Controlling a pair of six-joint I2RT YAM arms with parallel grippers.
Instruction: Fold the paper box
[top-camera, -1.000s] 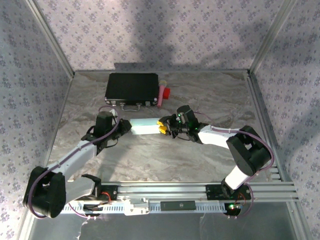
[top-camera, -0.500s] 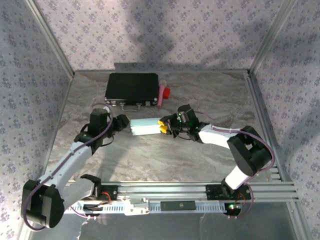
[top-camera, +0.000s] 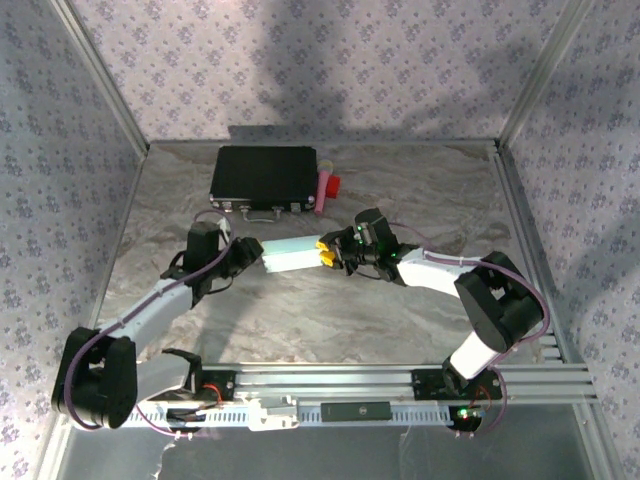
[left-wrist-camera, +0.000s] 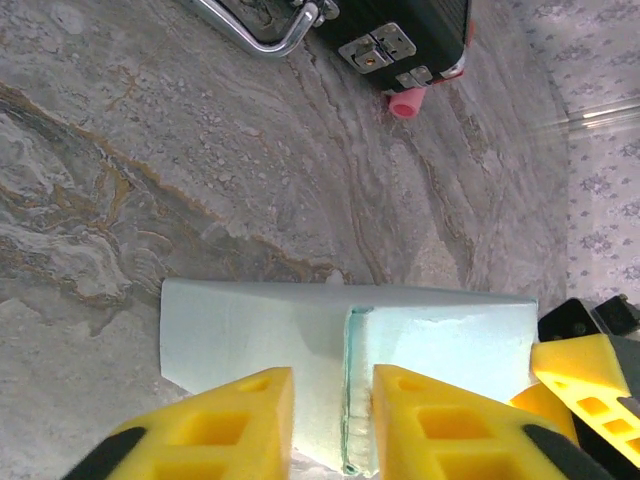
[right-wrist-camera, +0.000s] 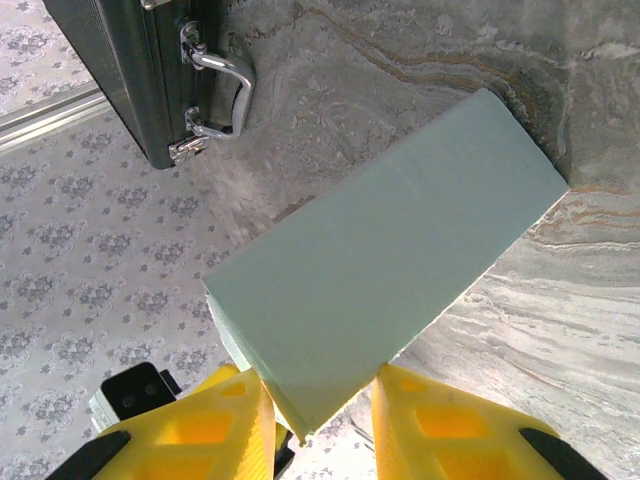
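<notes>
**Box between two grippers, mid-table**

- Box (top-camera: 290, 254): pale blue card in a closed oblong form. It runs left to right near the middle of the table (top-camera: 430, 200), in front of the case (top-camera: 264, 173) and apart from it.
- Right gripper (right-wrist-camera: 320, 375): jaws closed partway onto the box's right end, with one yellow finger against each side. The box is gripped.
- Left gripper (left-wrist-camera: 332, 380): at the box's left end. The fingers stand a narrow gap apart, on either side of a raised seam in the card. Whether they pinch it cannot be told.
- Case: black, with metal handle and latches facing the arms, at the back of the table.
- Pink-and-red object (top-camera: 328, 185): just beside the case's right end.
</notes>
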